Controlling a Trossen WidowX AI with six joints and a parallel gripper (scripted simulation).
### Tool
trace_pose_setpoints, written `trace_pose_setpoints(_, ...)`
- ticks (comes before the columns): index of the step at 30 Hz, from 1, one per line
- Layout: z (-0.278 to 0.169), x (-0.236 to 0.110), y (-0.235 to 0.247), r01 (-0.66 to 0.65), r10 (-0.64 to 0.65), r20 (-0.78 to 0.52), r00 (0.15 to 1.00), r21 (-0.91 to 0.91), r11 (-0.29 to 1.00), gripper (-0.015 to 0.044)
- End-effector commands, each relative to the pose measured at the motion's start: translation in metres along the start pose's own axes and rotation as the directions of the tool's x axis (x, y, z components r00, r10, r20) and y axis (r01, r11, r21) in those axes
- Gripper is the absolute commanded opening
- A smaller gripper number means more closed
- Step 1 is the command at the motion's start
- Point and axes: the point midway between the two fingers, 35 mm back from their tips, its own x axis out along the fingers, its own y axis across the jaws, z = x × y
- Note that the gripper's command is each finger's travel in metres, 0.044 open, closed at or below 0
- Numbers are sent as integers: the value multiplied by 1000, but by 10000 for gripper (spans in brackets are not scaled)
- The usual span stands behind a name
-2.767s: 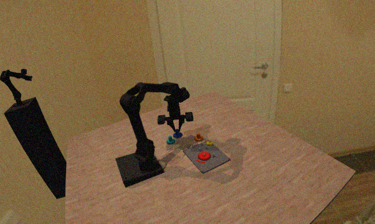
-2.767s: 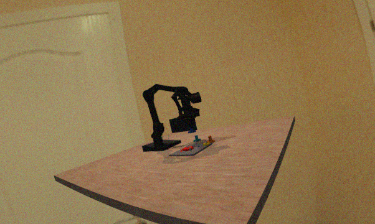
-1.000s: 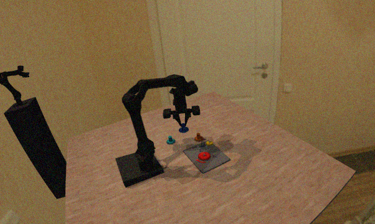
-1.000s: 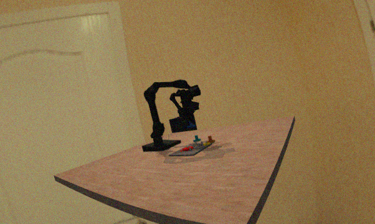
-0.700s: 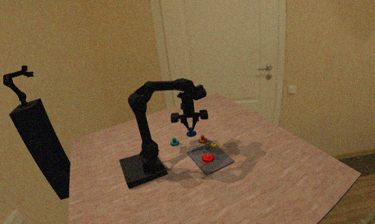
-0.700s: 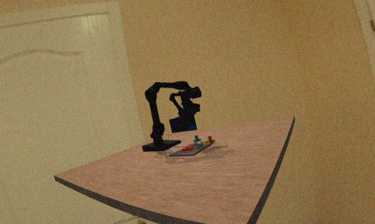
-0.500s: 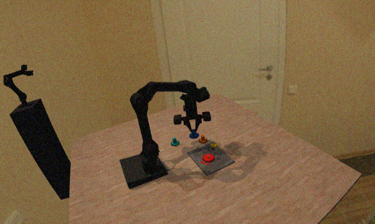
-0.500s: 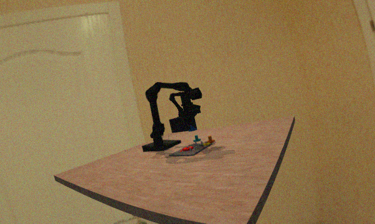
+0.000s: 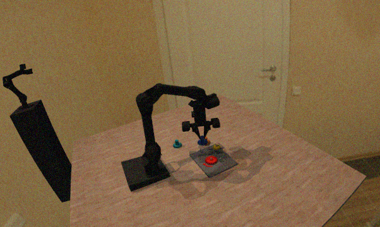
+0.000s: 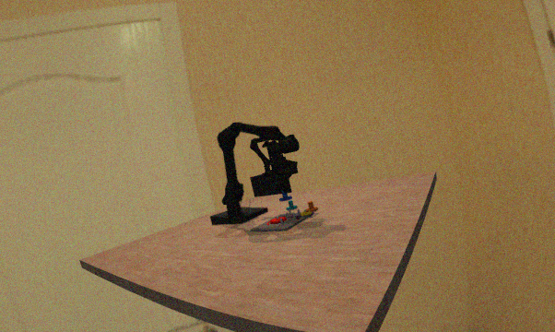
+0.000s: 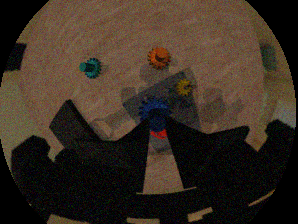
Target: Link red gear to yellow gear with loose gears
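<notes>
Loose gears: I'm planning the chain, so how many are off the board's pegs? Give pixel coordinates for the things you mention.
3: blue gear (image 9: 202,141) (image 10: 285,197) (image 11: 155,110) in the hand (image 9: 202,136) (image 11: 156,120); teal (image 9: 177,144) (image 10: 291,206) (image 11: 92,68) and orange (image 10: 311,207) (image 11: 159,58) ones on the table.

The top view is looking down at a slant from well above the table (image 9: 272,189) (image 10: 241,267) (image 11: 120,30), standing back far enough to be taking in the whole arm, the hand (image 9: 202,133) (image 10: 285,193) (image 11: 156,120) and, beyond the hand, a door. The exterior view is facing the scene from lower down, also well back, with its frame tilted; it is showing the hand from another side, with a plain wall behind it. The wrist view is riding close above the hand, looking down past the fingers onto the table, and its round edge is cutting off the corners. The top and exterior views are sharing the whole arm; all three are sharing the hand and the grey board (image 9: 223,168) (image 10: 264,228) (image 11: 137,102) below it.
</notes>
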Motion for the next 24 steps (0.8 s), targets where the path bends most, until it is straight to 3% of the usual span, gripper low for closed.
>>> trace_pose_setpoints(1, -8, 9, -6, -7, 7, -1, 1000, -6, 1000, 0)
trace_pose_setpoints(24, -20, 14, -18, -4, 4, -3, 1000, -8, 1000, 0)
